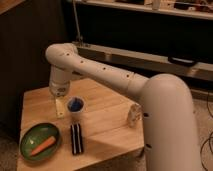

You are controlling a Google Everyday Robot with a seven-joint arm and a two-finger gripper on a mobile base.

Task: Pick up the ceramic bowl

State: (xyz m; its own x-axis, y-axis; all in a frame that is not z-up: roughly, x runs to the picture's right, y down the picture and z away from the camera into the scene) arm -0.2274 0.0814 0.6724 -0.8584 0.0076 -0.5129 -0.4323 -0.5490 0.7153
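Note:
The ceramic bowl is a wide, shallow, glossy green dish at the front left corner of the wooden table. An orange carrot lies in it. My gripper hangs down from the white arm, above the table. It is just left of a small white cup with a blue inside and behind and to the right of the bowl, not touching it.
A black ridged rectangular object lies just right of the bowl. A small white bottle stands near the table's right edge. My white arm spans the table's right side. Dark cabinets stand behind.

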